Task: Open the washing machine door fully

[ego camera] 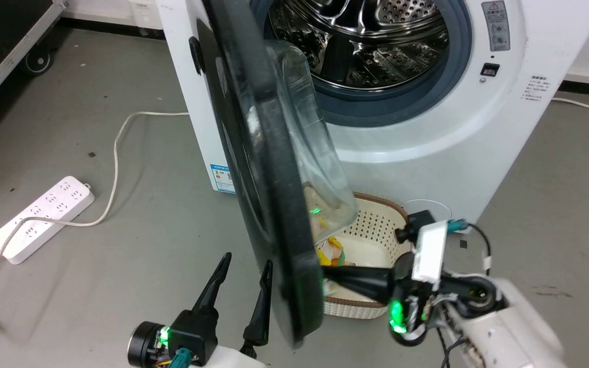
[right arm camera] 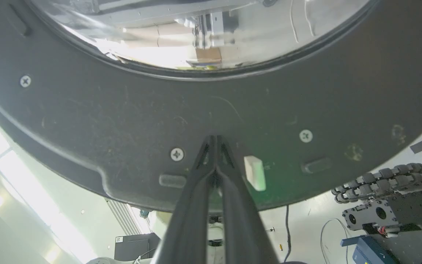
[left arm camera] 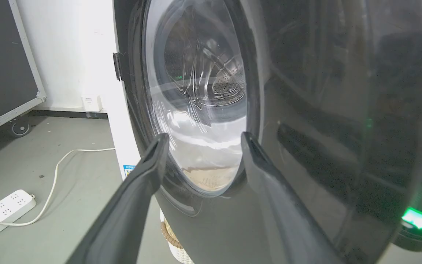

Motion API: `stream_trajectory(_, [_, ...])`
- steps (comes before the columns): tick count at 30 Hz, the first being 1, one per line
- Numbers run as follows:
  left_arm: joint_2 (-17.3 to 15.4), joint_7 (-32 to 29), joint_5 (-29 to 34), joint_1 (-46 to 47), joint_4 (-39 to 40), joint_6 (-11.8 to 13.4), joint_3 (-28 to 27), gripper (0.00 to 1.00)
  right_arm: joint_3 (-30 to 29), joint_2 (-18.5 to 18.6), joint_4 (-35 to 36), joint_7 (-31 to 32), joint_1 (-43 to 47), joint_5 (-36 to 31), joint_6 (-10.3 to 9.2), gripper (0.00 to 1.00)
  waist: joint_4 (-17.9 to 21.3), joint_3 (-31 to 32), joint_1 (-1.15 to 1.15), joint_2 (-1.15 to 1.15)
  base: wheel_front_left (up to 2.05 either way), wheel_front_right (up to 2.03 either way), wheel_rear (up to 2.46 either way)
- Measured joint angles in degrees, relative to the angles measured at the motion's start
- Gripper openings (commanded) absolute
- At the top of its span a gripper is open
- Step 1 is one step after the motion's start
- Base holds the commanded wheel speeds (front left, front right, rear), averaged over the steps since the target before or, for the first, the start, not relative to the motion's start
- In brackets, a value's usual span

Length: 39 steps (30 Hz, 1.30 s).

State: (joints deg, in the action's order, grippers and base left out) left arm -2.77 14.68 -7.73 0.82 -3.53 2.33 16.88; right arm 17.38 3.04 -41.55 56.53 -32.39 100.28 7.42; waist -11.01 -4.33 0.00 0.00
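One white washing machine, steel drum exposed. One black washing machine door swung out, about square to the front. Behind it on the floor, one cream perforated basket holding colourful items, partly hidden. One white power strip at left. Left gripper fingers apart beside the door's outer face. Right gripper fingers pressed together, tips at its inner face.

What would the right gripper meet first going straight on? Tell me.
The washing machine door: the shut right gripper points at its dark inner rim beside the glass window, tips seemingly at the surface; contact unclear.
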Motion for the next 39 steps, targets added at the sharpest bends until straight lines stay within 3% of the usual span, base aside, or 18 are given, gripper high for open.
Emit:
stream_trajectory(3, [-0.01, 0.0, -0.01, -0.07, 0.01, 0.02, -0.12, 1.0, 3.27, -0.11, 2.42, -3.85, 1.31, 1.47, 0.0, 0.0, -0.16, 0.02, 0.0, 0.0, 0.0, 0.0, 0.0])
stream_trajectory(9, [-0.01, 0.0, 0.0, -0.65, 0.16, 0.05, -1.25, 1.0, 4.04, 1.08, 4.05, -9.49, 1.54, 2.64, 0.0, 0.0, 0.34, 0.47, 0.0, 0.0, 0.0, 0.0, 0.0])
stream_trajectory(10, [-0.01, 0.0, 0.0, -0.68, 0.16, 0.05, -1.47, 1.0, 3.94, 1.79, 4.58, -11.09, 1.54, 2.55, 0.0, 0.11, 0.51, 0.6, 0.0, 0.0, 0.0, 0.0, 0.0])
stream_trajectory(11, [-0.01, 0.0, 0.01, -0.68, 0.16, 0.05, -1.69, 1.0, 3.74, 2.71, 5.23, -12.69, 1.54, 2.44, 0.0, 0.99, 0.7, 0.77, 0.0, 0.0, 0.0, 0.0, 0.0])
stream_trajectory(15, [-0.02, 0.0, 0.05, -0.84, 0.29, 0.05, -2.76, 1.0, 2.05, 7.15, 10.0, -21.21, 1.65, -0.56, -0.01, 1.0, 1.64, 1.51, 0.0, 0.0, 0.0, 0.0, 0.0])
stream_trajectory(18, [-0.01, 0.0, 0.04, -0.91, 0.48, 0.04, -3.27, 1.0, -0.03, 10.84, 16.37, -30.52, 2.21, -6.32, -0.02, 1.0, 2.49, 2.04, 0.0, 0.0, 0.0, 0.0, 0.0])
stream_trajectory(24, [-0.01, 0.0, 0.04, -1.44, 0.55, -0.27, -5.17, 1.0, 0.4, 19.42, 30.09, -49.48, 8.14, -27.85, 0.0, 1.0, 4.04, 3.35, 0.0, 0.0, 0.0, 0.0, 0.0])
stream_trajectory(28, [-0.01, 0.0, -0.01, -2.53, 0.69, -1.03, -7.16, 1.0, -0.46, 22.69, 33.06, -61.21, 14.56, -42.96, 0.01, 1.0, 5.28, 4.32, -0.01, 0.0, 0.0, 0.0, 0.0])
stream_trajectory(32, [-0.02, 0.0, 0.07, -3.46, 0.93, -2.58, -8.6, 1.0, -5.17, 22.13, 33.71, -69.11, 21.3, -58.54, 0.01, 1.0, 6.77, 4.95, -0.01, 0.0, 0.0, 0.0, 0.0])
stream_trajectory(39, [-0.02, 0.0, 0.54, -4.16, 0.9, -4.52, -10.79, 1.0, -14.79, 11.48, 38.75, -71.26, 32.94, -76.53, 0.01, 1.0, 8.93, 5.32, -0.01, 0.0, 0.0, 0.0, 0.0])
